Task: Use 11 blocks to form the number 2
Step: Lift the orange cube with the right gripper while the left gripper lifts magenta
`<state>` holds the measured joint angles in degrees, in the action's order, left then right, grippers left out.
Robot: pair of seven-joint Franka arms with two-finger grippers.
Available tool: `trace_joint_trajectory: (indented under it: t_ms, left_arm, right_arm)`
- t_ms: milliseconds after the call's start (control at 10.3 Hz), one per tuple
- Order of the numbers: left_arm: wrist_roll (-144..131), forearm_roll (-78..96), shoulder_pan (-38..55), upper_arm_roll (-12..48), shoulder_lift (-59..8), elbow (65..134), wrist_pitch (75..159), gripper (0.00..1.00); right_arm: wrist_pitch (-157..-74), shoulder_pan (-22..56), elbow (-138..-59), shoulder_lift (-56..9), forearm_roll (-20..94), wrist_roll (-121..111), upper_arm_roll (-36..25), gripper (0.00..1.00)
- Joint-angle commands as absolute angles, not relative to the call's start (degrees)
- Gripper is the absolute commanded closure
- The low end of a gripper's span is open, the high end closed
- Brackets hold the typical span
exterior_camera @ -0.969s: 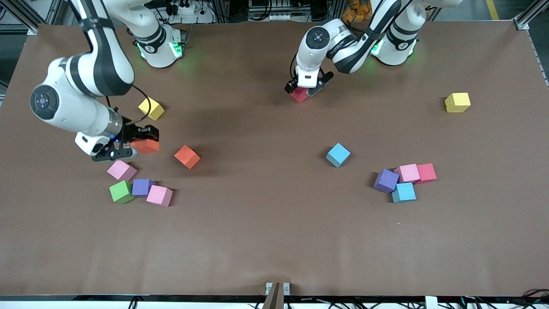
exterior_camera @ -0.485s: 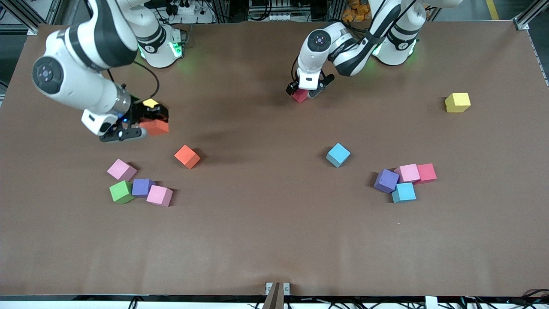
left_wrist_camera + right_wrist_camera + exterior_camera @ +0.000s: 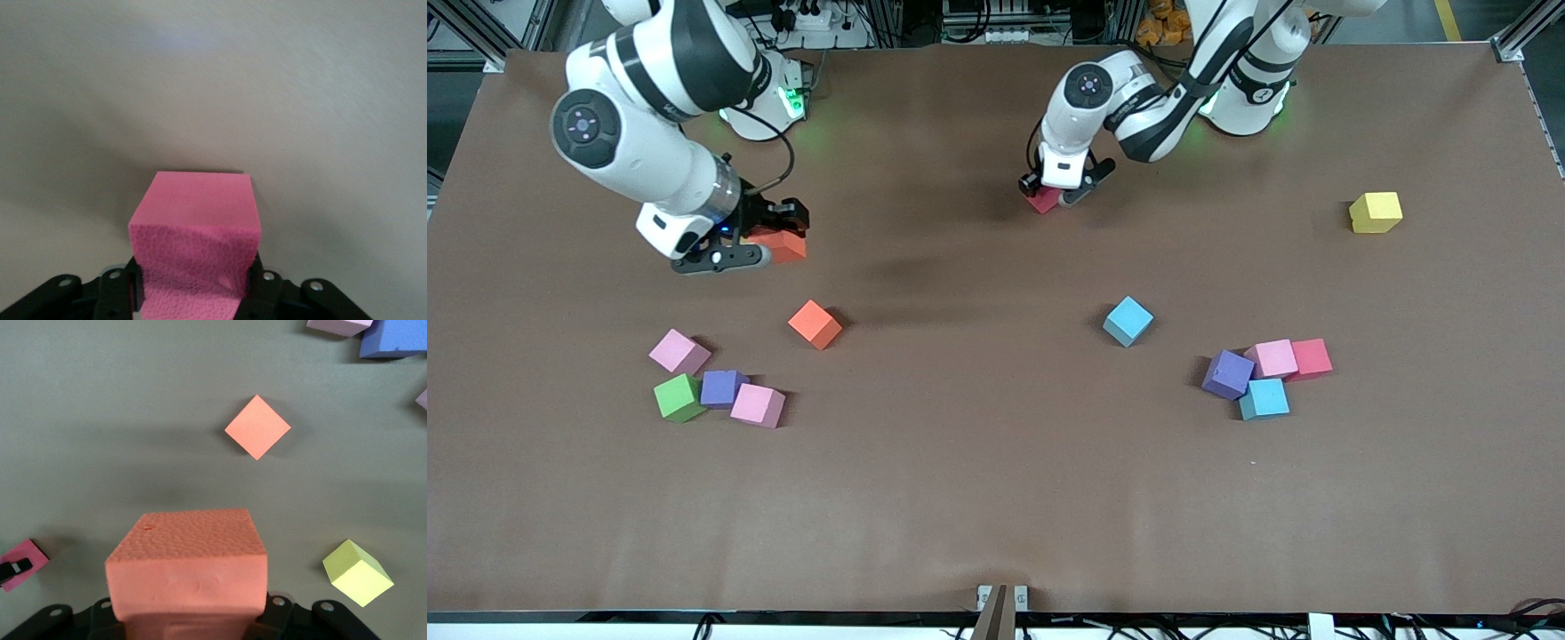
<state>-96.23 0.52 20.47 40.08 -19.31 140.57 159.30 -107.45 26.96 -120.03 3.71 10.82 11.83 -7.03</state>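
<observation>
Both grippers clamp foam cubes above the brown table (image 3: 996,498).

The left gripper (image 3: 1061,188) is closed on a red matte foam cube (image 3: 1043,201) low near the arms' bases; the right gripper (image 3: 758,244) grips an orange foam cube (image 3: 781,244) in the air. A second orange cube (image 3: 815,324) lies nearer the front camera; further cubes cluster toward both table ends.

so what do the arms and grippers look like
Both arms are glossy white with black joint bands and round dark end caps; green lights glow at the bases. The right gripper and left gripper are black two-finger units on white mounts, each with a thin black cable looping along the wrist.
</observation>
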Motion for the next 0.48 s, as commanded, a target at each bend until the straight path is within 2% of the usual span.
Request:
trace_joint_trajectory:
  t_ms: [0, 97, 388]
  left_arm:
    - [-91.2, -1.0, 22.7, 39.6, -21.2, 136.3, 158.6, 0.76]
    - [-88.3, -1.1, 23.5, 39.6, -21.2, 135.1, 157.2, 0.73]
    - [-76.2, -1.1, 26.4, 39.6, -24.2, 127.6, 146.1, 0.75]
  right_arm:
    - [-108.0, 27.0, -121.5, 5.1, 9.3, 13.4, -6.2, 0.73]
    - [-107.9, 26.9, -121.5, 5.1, 9.2, 13.4, -6.2, 0.73]
    - [-107.8, 26.8, -121.5, 5.1, 8.7, 13.3, -6.2, 0.73]
